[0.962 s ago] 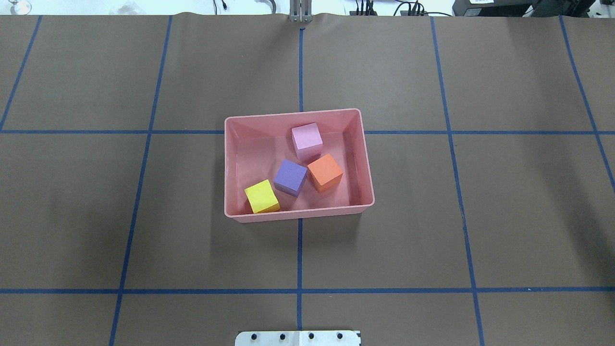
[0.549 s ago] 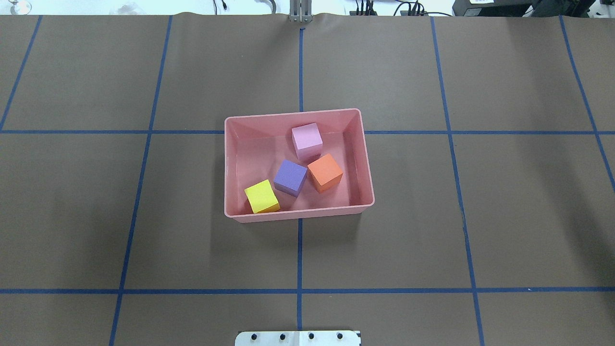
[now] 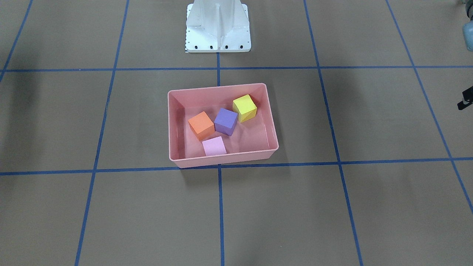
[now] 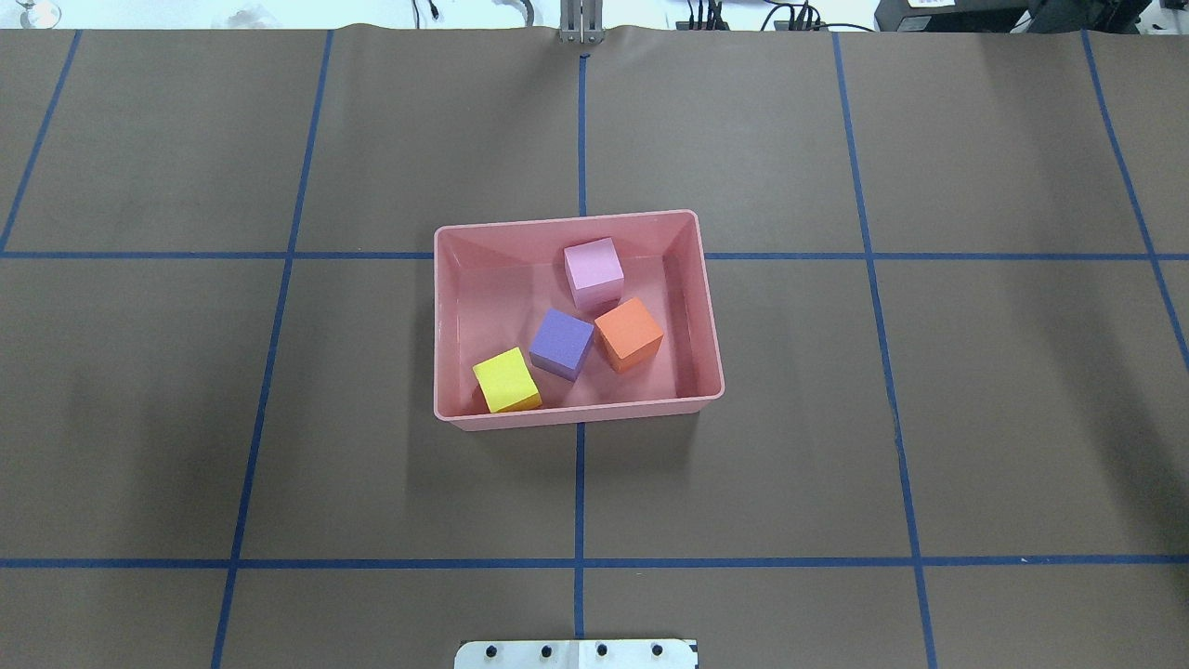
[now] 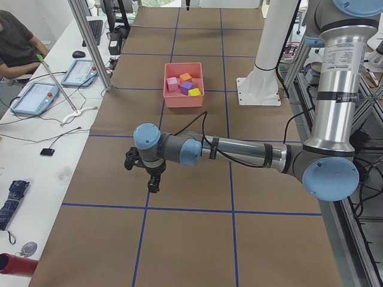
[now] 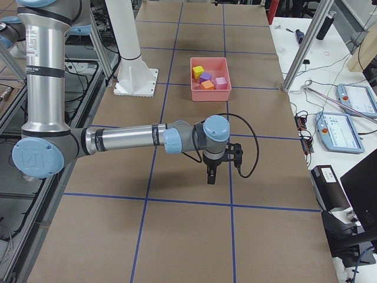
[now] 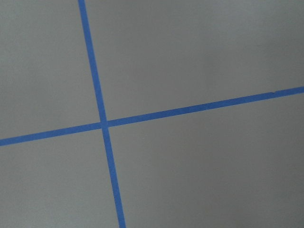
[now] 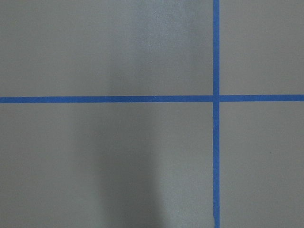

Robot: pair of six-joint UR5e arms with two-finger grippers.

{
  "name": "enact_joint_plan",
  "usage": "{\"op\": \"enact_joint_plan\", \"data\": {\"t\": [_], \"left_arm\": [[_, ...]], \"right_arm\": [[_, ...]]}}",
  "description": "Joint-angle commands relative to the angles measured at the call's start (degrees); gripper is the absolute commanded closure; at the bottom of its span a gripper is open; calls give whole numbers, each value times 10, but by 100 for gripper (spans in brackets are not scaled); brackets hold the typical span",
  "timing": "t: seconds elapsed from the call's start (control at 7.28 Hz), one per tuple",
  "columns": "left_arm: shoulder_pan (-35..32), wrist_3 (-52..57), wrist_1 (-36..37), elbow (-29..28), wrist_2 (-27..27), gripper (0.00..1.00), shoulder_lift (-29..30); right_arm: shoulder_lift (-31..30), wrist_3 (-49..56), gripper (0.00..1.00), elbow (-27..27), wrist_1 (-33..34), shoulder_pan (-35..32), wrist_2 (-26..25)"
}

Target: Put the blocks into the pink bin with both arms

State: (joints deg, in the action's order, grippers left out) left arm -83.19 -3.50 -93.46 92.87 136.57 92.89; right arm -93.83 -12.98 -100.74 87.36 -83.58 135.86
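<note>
Only the side views show my left gripper (image 5: 154, 182) and right gripper (image 6: 211, 174); both are open. The four blocks (image 4: 561, 343) lie inside the bin (image 4: 576, 417), well apart from both.

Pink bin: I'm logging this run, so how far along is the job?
Done: the light pink block, orange block, purple block and yellow block all sit inside the pink bin. In hand: nothing; the left gripper and right gripper hang over the table, away from it. Left: no block outside.

overhead and front views face each other across the pink bin (image 4: 492, 288).
</note>
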Motion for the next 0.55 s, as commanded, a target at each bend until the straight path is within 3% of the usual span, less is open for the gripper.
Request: {"op": "enact_joint_plan", "data": {"t": [0.0,0.41], "left_arm": [[-10,-1,0,-8,-1,0,-1],[-10,-5,0,-20,1,0,-1]], "right_arm": [[-8,-1,0,1,2,-26,-2],[-14,-2,0,7,4,-28,-6]]}}
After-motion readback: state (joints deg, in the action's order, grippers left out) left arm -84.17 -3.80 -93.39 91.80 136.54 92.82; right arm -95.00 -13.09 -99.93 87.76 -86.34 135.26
